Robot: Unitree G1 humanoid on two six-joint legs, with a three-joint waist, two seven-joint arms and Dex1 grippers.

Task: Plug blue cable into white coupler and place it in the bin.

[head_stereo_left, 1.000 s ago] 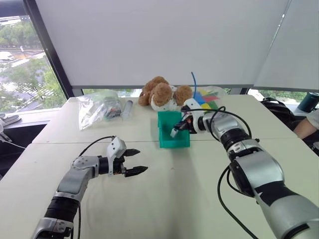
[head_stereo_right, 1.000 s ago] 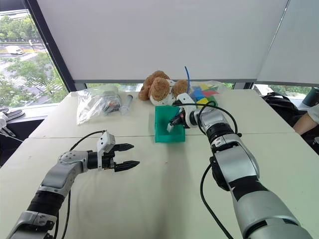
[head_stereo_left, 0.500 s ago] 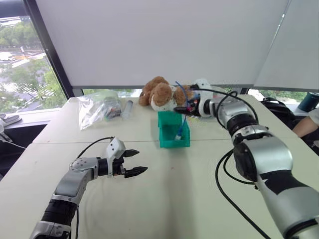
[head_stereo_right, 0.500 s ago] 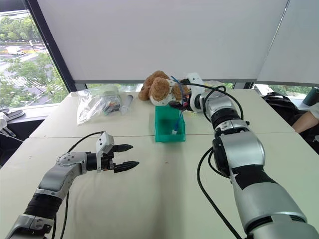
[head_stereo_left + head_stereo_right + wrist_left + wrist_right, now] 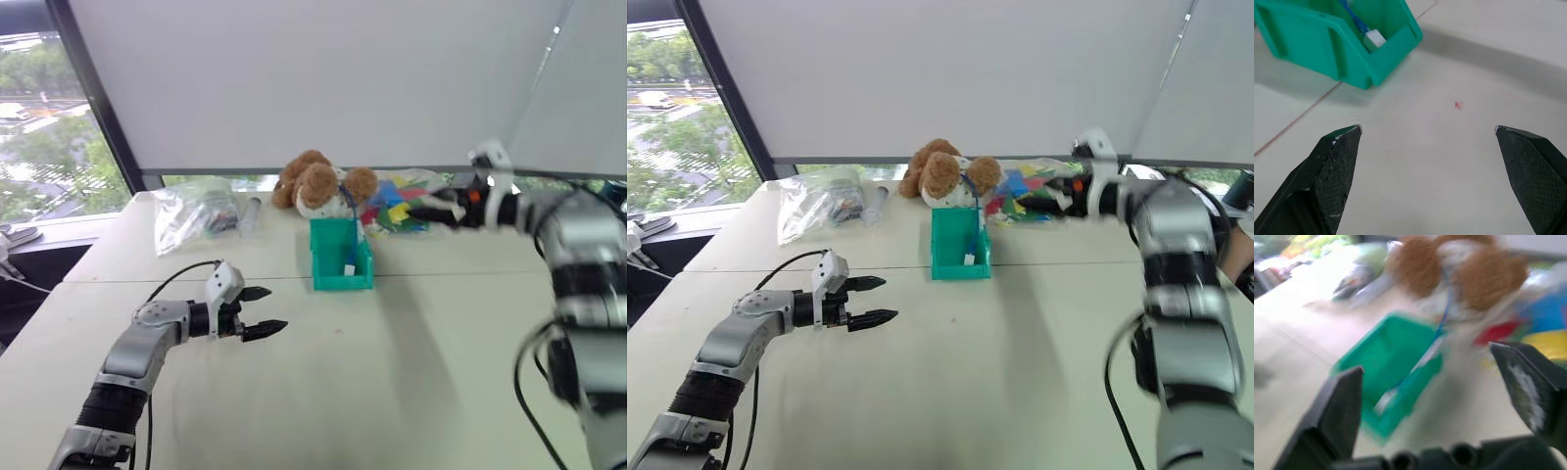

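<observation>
Inside the bin (image 5: 960,262), blue cable (image 5: 975,230) in white coupler (image 5: 968,259); left end effector (image 5: 872,300) and right end effector (image 5: 423,209) both wide.

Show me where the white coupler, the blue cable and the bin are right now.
white coupler (image 5: 1374,38), left wrist view, its top face.
blue cable (image 5: 975,220), right eye view, mid-length above the bin.
bin (image 5: 326,258), left eye view, its left wall.

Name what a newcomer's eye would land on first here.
The teal bin mid-table, with the blue cable draped over its back wall and the white coupler inside. Just behind it lies a brown teddy bear. The left hand hovers open over bare table.
</observation>
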